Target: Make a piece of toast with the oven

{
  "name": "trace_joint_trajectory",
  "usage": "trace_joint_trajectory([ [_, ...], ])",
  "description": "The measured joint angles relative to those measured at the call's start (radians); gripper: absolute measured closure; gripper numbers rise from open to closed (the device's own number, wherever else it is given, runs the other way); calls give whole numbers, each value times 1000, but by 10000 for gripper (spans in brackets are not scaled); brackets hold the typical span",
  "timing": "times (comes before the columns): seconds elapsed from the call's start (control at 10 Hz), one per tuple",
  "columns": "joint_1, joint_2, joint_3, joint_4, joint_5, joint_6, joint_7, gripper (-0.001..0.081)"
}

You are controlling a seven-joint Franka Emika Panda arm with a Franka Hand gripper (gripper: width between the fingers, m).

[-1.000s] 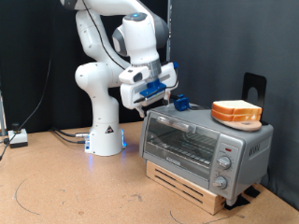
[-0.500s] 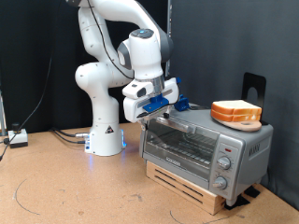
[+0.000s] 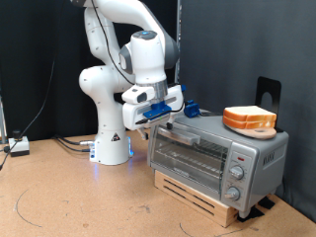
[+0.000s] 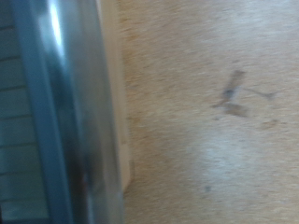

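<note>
My white arm folded at the elbow, wrist bent downward, my gripper (image 3: 164,112) at the upper front corner of the oven (image 3: 219,148), black fingers (image 3: 170,107) pointing down

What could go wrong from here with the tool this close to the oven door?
The tool sits at the upper corner of the oven, at the exterior view's left, where the door is only slightly open; a slip off the handle might let it snap shut. The toast rests loose on the oven's top, so a jolt could shift it.
</note>
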Motion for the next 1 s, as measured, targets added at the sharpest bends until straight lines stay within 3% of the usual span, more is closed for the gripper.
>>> trace_joint_trajectory([
  [0.4,-89,109,-13,34,-75,71,8,-1],
  [0.7,-125,204,-22,65,-111,120,8,-1],
  [1.0,-136,290,-30,95,-113,176,1,-1],
])
